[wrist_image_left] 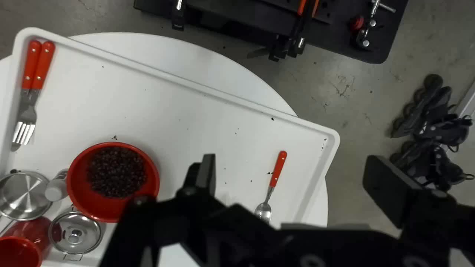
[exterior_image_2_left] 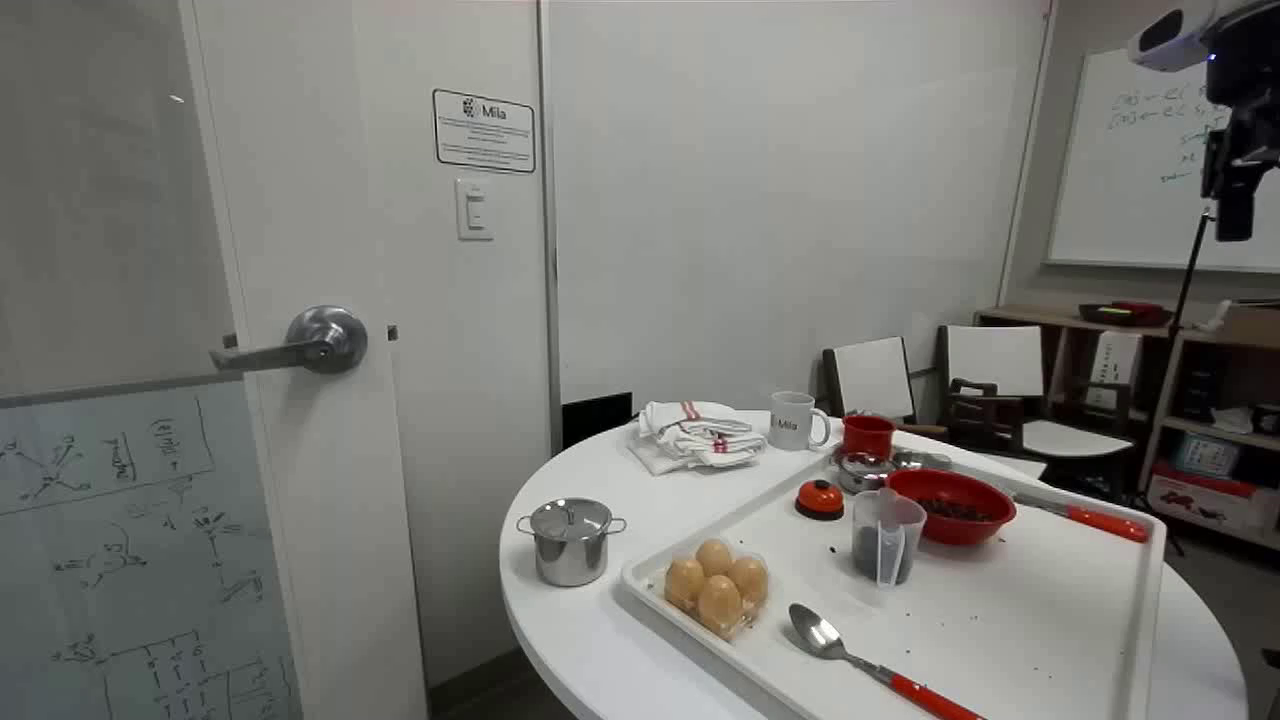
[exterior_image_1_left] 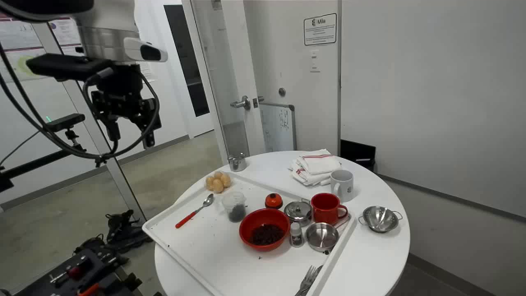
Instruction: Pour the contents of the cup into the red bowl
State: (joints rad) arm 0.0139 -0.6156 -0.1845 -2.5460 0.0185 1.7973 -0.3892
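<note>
While the end effector (exterior_image_1_left: 131, 139) gapes wide, empty | straddle translucent cup (exterior_image_1_left: 234, 206) near red bowl (exterior_image_1_left: 263, 218) — squeeze gently, lift upright

On the round white table (exterior_image_1_left: 378, 261) in an exterior view, a white tray (exterior_image_1_left: 197, 246) is laid, and its corner at nine o'clock is extended beyond the table edge. A lidded metal pot (exterior_image_1_left: 237, 164) is placed at eleven o'clock, and folded cloths (exterior_image_1_left: 315, 165) at one o'clock. A pale mug (exterior_image_1_left: 343, 183) is set just beside them, near two, and a metal colander (exterior_image_1_left: 380, 219) at three.
</note>
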